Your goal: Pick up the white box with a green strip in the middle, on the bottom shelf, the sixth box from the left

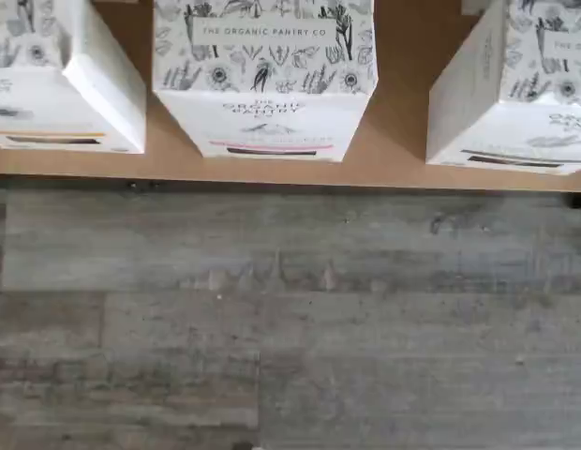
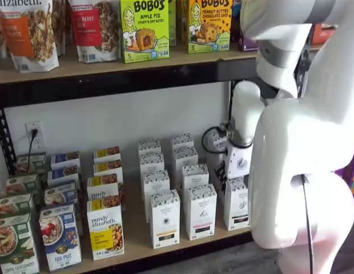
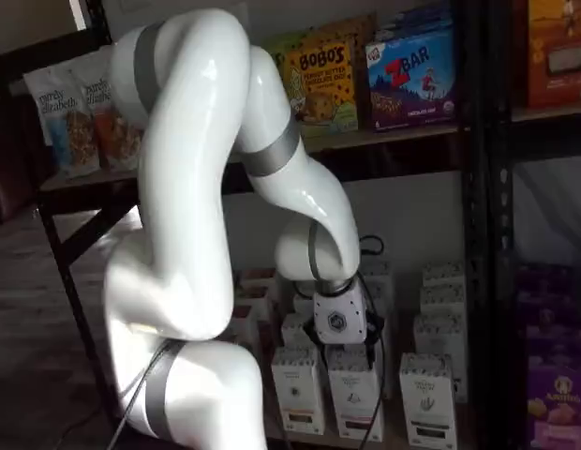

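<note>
Around and above the fingers, the white arm (image 3: 206, 187) fills much of both shelf views, folded down in front of the bottom shelf (image 2: 137, 228). Below the fingers, that pale wooden board carries rows of cartons, and the wrist view shows its front edge (image 1: 403, 159) with grey plank flooring (image 1: 290, 319) past it. On the upper shelf (image 2: 63, 71), high above the fingers, we see granola bags and yellow Bobo's boxes (image 2: 144, 28).

The white box (image 2: 237, 202) stands upright in the front row, lower than the fingers and off to the side nearest the black upright (image 3: 478, 234); in a shelf view it is the end carton (image 3: 426, 398) of three. We see it apart from the fingers, untouched. Next to it, closer under the fingers, stands the like carton with the pinkish-red strip (image 2: 200, 211), centred in the wrist view (image 1: 262, 75), where the white box (image 1: 525, 94) sits one place over, with bare board between them.

The gripper (image 3: 345, 345) hangs above the front row, cable looping beside it. Its black fingers are dark against the cartons, and they are wide apart.
</note>
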Controlling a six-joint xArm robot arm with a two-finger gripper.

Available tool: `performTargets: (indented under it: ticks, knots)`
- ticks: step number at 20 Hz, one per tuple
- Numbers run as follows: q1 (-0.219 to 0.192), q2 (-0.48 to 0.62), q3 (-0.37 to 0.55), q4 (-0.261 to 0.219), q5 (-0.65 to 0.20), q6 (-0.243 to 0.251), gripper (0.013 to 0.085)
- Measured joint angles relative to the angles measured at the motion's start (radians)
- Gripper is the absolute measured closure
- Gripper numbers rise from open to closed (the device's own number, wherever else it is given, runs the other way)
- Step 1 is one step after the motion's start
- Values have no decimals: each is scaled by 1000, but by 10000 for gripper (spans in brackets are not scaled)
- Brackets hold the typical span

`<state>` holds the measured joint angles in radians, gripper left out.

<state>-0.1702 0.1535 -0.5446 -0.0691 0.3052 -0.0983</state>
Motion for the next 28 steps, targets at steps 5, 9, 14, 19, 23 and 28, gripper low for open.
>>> performTargets:
  ticks: [5, 9, 14, 19, 23, 28]
  knots:
    - [-18, 183, -128, 7, -54, -26, 130]
    - [-48, 278, -227, 8, -50, -55, 130]
    - [-80, 382, -350, 1, -30, -82, 130]
    - [-101, 453, -437, 27, -13, -127, 130]
    - [-113, 492, -486, 27, -6, -139, 130]
    - [-125, 532, -535, 15, -11, -139, 130]
